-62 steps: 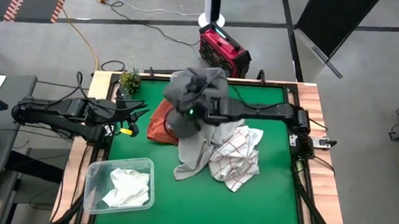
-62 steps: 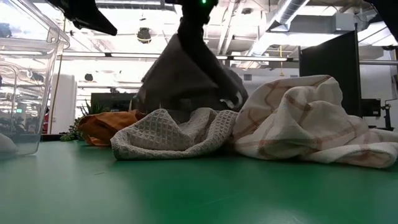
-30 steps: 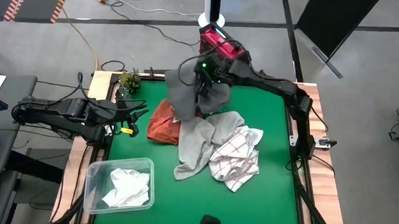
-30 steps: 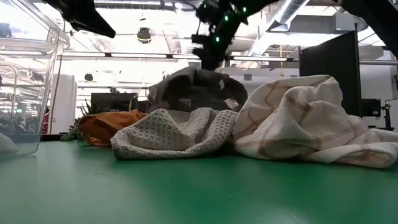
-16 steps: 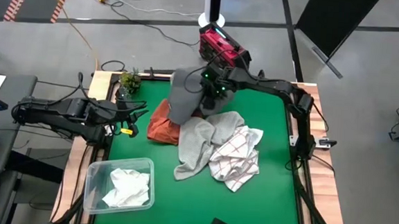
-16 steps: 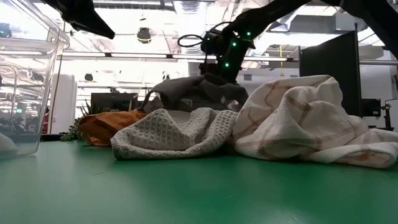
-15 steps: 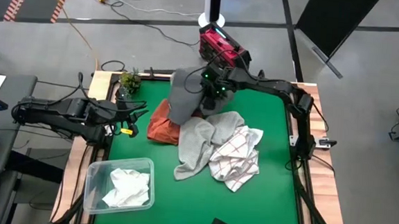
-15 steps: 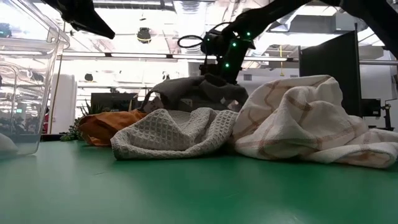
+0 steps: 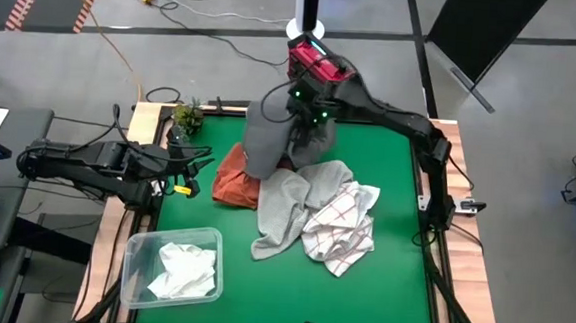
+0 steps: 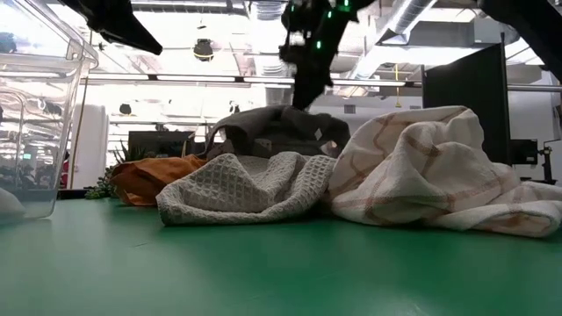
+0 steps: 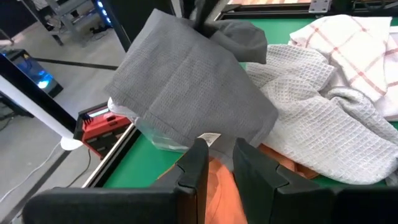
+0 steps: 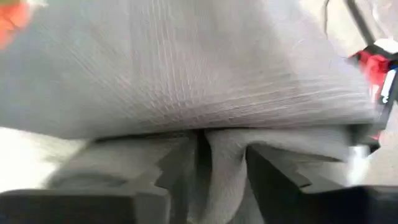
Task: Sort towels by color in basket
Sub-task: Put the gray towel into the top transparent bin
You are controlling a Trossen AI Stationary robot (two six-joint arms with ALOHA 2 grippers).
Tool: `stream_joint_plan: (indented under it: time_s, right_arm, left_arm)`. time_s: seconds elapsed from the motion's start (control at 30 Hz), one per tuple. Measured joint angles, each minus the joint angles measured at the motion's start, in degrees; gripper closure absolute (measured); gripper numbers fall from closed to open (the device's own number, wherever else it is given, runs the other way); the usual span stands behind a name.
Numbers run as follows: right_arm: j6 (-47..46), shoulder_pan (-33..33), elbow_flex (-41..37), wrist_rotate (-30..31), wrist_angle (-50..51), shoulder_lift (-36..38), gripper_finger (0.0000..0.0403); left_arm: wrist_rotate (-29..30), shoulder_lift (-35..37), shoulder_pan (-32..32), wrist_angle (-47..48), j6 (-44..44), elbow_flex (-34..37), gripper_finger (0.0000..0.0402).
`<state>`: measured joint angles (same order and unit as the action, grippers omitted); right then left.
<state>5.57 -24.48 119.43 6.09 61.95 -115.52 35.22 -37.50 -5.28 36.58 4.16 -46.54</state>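
A dark grey towel [image 9: 267,145] lies draped over a clear basket [image 11: 155,135] at the table's far side. My right gripper [image 9: 305,123] is on the towel's right part, fingers open and pointing down. A rust towel [image 9: 232,183], a light grey waffle towel [image 9: 280,211] and a white towel with red grid lines [image 9: 344,225] lie heaped mid-table. A white towel [image 9: 186,269] lies in a second clear basket [image 9: 138,243] at the near left. My left gripper [image 9: 192,171] waits at the left edge, its fingers a narrow gap apart with nothing between them. My right gripper [image 12: 217,168] has its open fingers on either side of a raised fold [image 12: 221,146] of the dark grey towel, coming from above. They touch the cloth. The towel rests on the basket and the heap.
A small green plant [image 9: 187,117] stands at the far left corner. A red device [image 9: 319,68] sits on the floor beyond the far edge. Bare green table [image 9: 380,287] lies at the near right and along the near edge.
My right gripper has dipped onto the top of the dark grey towel. The towel, held up by my right gripper before, has come down over the basket at the far side.
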Motion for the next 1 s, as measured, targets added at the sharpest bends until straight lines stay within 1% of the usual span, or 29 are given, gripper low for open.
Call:
stream_joint_plan:
  time_s: [0.13,0.27,0.4,0.6,0.7,0.77,0.83,0.9,1.0]
  right_arm:
    - [-2.42,0.54,6.62,0.06,1.46,0.17,0.0198]
    - [-2.15,0.85,6.92,0.09,-4.57,0.12,0.0197]
    - [-2.13,0.52,1.55,0.04,-12.56,0.09,0.0210]
    - [-4.14,-0.69,-12.27,-0.12,-22.86,-0.09,0.0227]
    - [-5.77,-0.86,-19.72,-1.98,-27.89,-0.13,0.0228]
    - [-6.49,-1.00,-22.98,-2.88,-30.00,-0.15,0.0228]
    - [-6.95,-1.25,-24.71,-3.03,-31.39,-0.04,0.0228]
    - [-7.09,-1.64,-24.86,-3.24,-31.09,-0.03,0.0228]
    - [-7.09,-1.94,-22.94,-3.37,-29.45,-0.02,0.0228]
  left_arm:
    - [0.00,0.01,0.00,0.00,0.39,0.00,0.0336]
    - [-0.02,0.00,0.00,0.02,1.08,0.00,0.0336]
    - [-0.04,0.00,0.01,0.53,2.25,0.00,0.0336]
    - [-0.09,0.01,0.00,1.77,3.19,0.00,0.0336]
    - [-0.10,0.01,0.02,1.77,3.19,0.00,0.0336]
    - [-0.09,0.00,0.01,1.76,3.16,0.00,0.0336]
    - [-0.02,0.02,0.00,1.68,2.85,0.00,0.0336]
    - [0.02,0.00,0.00,1.62,2.58,0.00,0.0336]
    - [0.04,0.00,0.00,1.26,1.88,0.00,0.0336]
